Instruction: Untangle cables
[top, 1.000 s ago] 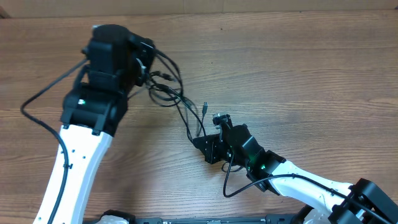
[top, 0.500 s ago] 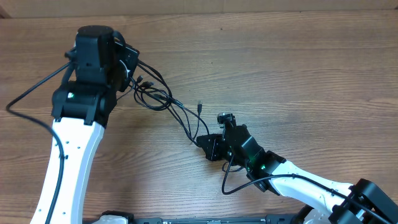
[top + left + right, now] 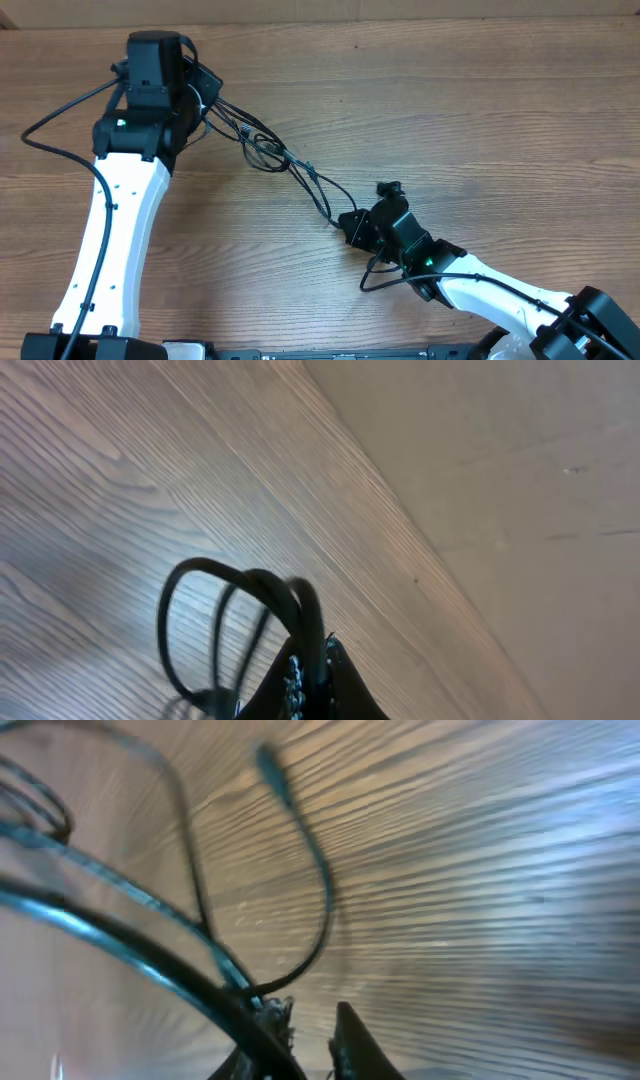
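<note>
1. The table [image 3: 480,100] has a wood-grain top. The two arms reach in from the near edge: the left arm [image 3: 110,230] stretches to the far left corner and the right arm [image 3: 470,285] lies low toward the centre.
2. The cables [image 3: 300,170] are a thin black bunch strung diagonally between the two grippers, from upper left down to the middle of the table.
3. A small snarl of loops [image 3: 262,150] sits nearer the left end. From there a few strands run close together toward the right gripper [image 3: 352,222].
4. In the wrist view, the left gripper [image 3: 310,680] has its tips pressed together on the cables. Several strands arch up out of the tips in loops [image 3: 215,610] above the table.
5. From overhead the left claw is mostly hidden under its own wrist, and the strands fan out from beneath it.
6. In the right gripper's wrist view, a narrow gap shows between the two tips. The picture is smeared, and I cannot tell whether a strand is nipped there.
7. The cable bunch passes just beside the left-hand tip. One thin strand curls away and ends in a small plug [image 3: 268,762], which is free above the wood.
8. A thicker black lead [image 3: 375,280] loops off the right arm itself.
</note>
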You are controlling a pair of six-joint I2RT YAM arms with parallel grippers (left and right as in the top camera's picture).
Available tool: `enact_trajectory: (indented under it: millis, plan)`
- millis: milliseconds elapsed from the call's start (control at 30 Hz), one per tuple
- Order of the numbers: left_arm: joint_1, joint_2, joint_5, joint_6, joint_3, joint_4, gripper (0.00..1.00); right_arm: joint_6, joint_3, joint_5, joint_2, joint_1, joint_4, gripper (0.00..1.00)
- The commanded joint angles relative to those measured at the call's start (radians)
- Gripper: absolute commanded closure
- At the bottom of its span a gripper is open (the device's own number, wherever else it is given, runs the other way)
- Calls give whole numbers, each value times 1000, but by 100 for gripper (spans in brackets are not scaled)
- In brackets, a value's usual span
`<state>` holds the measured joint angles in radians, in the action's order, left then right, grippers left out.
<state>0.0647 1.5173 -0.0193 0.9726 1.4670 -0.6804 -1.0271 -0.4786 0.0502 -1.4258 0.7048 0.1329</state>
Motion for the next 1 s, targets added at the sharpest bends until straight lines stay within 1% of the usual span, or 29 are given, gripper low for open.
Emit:
enact_trajectory:
  millis: [0, 167, 333, 467, 533, 667, 767, 833, 967]
  plan:
    - [-51, -6, -21, -94, 24, 19, 96, -117, 0, -60, 12, -27, -33, 82]
    - [-64, -5, 65, -122, 24, -26, 95, -125, 0, -57, 12, -31, -34, 72]
    - [-64, -2, 162, -140, 23, -72, 91, -126, 0, -56, 12, -31, -33, 67]
    - [-58, -1, 270, -170, 23, -101, 90, -126, 0, -56, 12, -31, -32, 55]
    - [-44, -1, 297, -192, 23, -101, 89, -126, 0, -56, 12, -31, -27, 51]
    - [-7, -1, 301, -232, 23, -101, 89, -126, 0, -56, 12, -31, -27, 44]
    - [28, -1, 301, -236, 23, -101, 88, -126, 0, -56, 12, -31, -26, 42]
    - [62, -1, 295, -237, 23, -98, 85, -126, 0, -56, 12, -31, -27, 37]
    - [105, -1, 210, -236, 23, -102, 81, -126, 0, -56, 12, -31, -27, 32]
